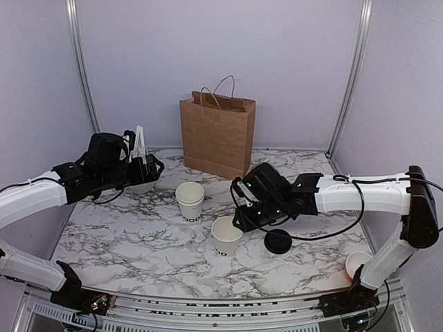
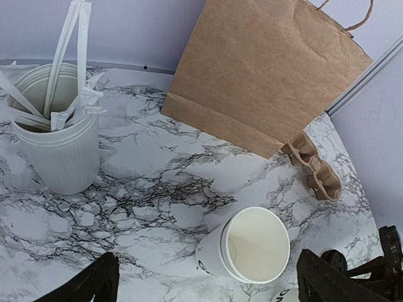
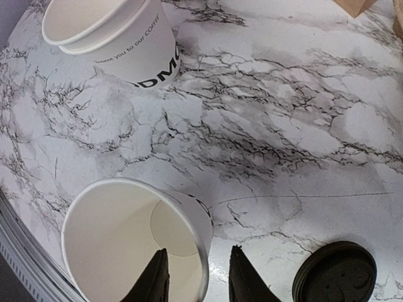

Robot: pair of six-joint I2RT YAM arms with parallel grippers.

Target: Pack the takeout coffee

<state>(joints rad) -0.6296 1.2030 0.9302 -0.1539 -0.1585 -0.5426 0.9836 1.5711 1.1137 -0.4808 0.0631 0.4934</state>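
Walls [image 1: 208,55] of pale lilac with slim metal posts [image 1: 82,66] box in the table [image 1: 124,235] on three sides, and its glossy marble-patterned top ends at a metal rail in front. At far left the left gripper [image 1: 151,168] hangs with jaws spread wide and nothing between them, close against a white ribbed plastic tub [image 2: 60,157] crammed with paper-wrapped straws [image 2: 75,63]. Bare top lies open in front of it. Right of that, a stack [image 1: 190,200] of lidless white paper cups stands upright, well clear of the tub. Behind, near the back wall, a stiff brown paper bag [image 1: 217,135] with twisted cord handles stands upright, and a lumpy brown card piece [image 2: 315,170] sits at its right corner. The coffee cup [image 1: 227,236] stands front of centre, just right of the stack and apart from it: smooth white paper, black lettering, rolled rim, lid off. The right gripper [image 3: 196,277] straddles the cup's right-hand rim, one finger inside and one outside, jaws parted a little and not pinching the wall. Just right of the cup, the round black plastic lid [image 1: 277,241] lies flat on the table, apart from the cup. A spare cup [image 1: 356,263] sits by the front right corner, beside the right arm's lower link.
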